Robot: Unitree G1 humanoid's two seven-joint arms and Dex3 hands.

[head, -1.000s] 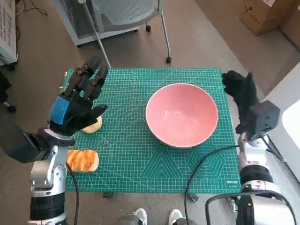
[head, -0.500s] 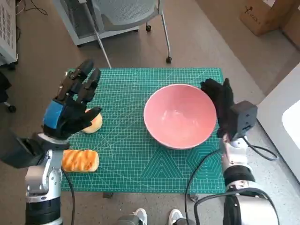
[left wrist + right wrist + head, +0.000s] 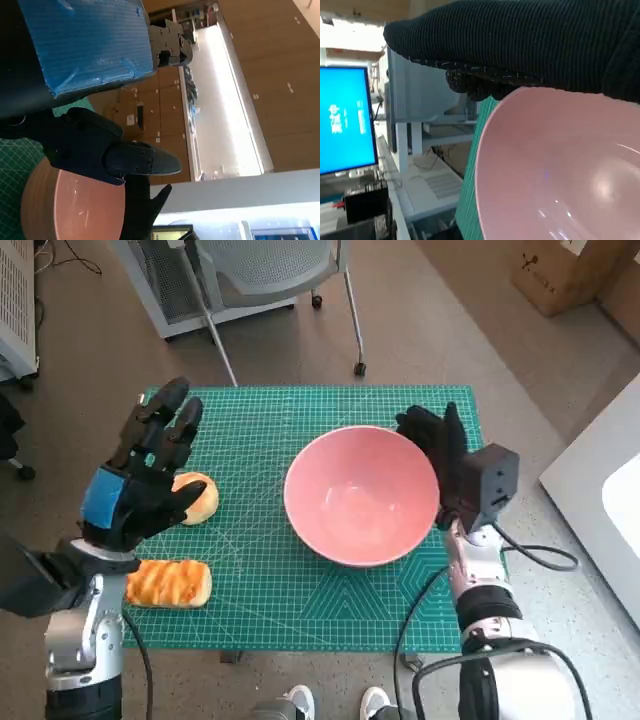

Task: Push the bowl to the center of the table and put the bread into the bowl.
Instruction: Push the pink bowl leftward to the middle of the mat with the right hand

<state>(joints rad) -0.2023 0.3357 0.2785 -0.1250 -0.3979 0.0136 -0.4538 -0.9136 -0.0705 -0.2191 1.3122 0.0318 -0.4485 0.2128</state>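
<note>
I count one pink bowl (image 3: 361, 494) mid-frame against my flat, empty right hand (image 3: 435, 453), two breads (image 3: 196, 497) (image 3: 167, 582) at left under my spread, empty left hand (image 3: 140, 480).

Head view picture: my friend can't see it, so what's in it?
A gloved right hand rests against a big pink bowl on a green cutting mat. The blue-taped left hand hovers open above two pieces of golden bread.

Glossy smooth pink bowl (image 3: 361, 496), matt gridded green mat (image 3: 300, 585), knitted glove (image 3: 432, 445).
</note>
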